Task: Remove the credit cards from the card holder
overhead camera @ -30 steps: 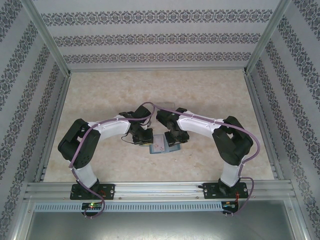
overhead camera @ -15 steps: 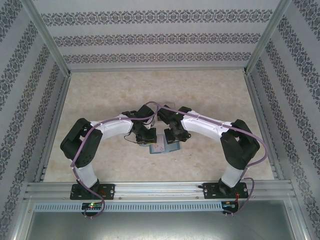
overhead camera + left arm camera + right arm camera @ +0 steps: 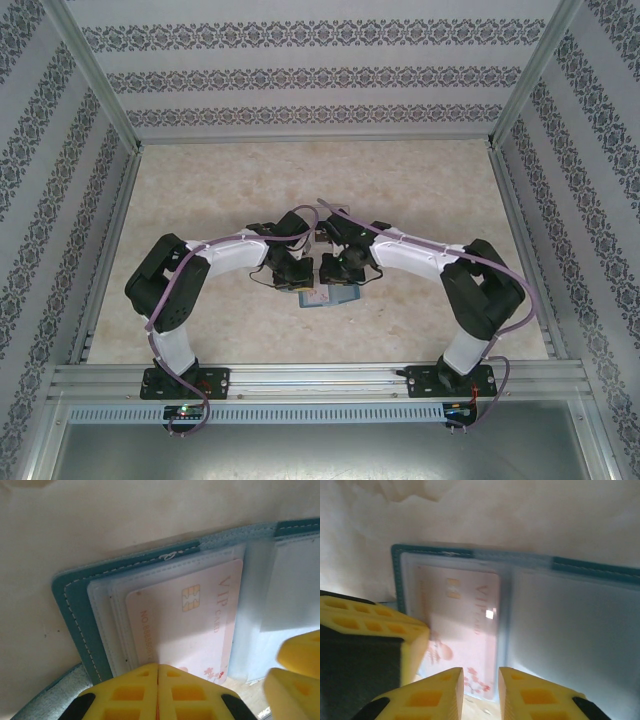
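Left wrist view: holder (image 3: 70, 611) lies open and flat on table (image 3: 125, 510), close in front of the arm bases, between both arms. Pink card (image 3: 186, 622) with chip and "VIP" print sits in a clear sleeve on the page under the left gripper (image 3: 158, 690). Layered sleeves behind it; whether they hold more cards, cannot tell

Left gripper: fingers pressed together, nothing visible between them, tips at the sleeve's near edge; seems to pin the page. Right gripper (image 3: 481, 677): fingers a narrow gap apart, tips at the card's near edge, no clamp seen

Handling, judged: card light, thin, stiff, glossy; likely to slip from a shallow pinch and drag in snug plastic. Holder soft and light, may slide or lift with the pull. Best hold: card's near edge, pinched across both faces, drawn straight out along the sleeve with the page held down
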Available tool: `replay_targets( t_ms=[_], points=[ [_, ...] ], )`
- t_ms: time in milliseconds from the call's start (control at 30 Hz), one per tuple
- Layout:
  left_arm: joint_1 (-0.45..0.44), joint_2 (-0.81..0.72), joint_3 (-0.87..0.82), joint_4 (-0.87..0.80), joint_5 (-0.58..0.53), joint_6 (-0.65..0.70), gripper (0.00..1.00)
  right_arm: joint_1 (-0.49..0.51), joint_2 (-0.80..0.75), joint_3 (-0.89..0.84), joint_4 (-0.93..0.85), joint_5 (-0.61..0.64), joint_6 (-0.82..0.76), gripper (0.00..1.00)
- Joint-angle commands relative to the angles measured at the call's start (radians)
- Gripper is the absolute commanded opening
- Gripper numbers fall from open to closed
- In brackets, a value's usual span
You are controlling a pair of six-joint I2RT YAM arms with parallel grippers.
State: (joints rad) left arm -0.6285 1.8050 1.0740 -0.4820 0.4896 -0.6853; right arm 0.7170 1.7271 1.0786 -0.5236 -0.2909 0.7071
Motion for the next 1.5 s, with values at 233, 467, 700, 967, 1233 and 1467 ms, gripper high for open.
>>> replay_targets(
  t_ms=[233,467,700,967,1233,1467],
  points=[
    [-0.011,0.008,-0.004,-0.001,-0.022,0.01,0.07,-0.002,0.072,-0.001,0.07,-0.046,0.029,0.24],
    [-0.011,0.008,-0.007,0.003,-0.019,0.007,0.07,-0.002,0.092,0.003,0.047,-0.02,0.013,0.24],
    [-0.011,-0.004,-0.007,-0.012,-0.032,0.009,0.07,-0.002,0.096,0.018,-0.008,0.038,-0.01,0.24],
    [-0.011,-0.012,-0.002,-0.027,-0.039,0.01,0.07,-0.001,0.08,0.029,-0.058,0.082,-0.031,0.26],
    [-0.013,-0.024,0.021,-0.052,-0.04,0.012,0.07,-0.003,0.03,0.02,-0.004,0.021,-0.013,0.27],
    [-0.027,-0.008,0.07,-0.089,-0.045,0.022,0.07,-0.014,0.009,0.005,-0.009,0.026,-0.013,0.27]
  ],
)
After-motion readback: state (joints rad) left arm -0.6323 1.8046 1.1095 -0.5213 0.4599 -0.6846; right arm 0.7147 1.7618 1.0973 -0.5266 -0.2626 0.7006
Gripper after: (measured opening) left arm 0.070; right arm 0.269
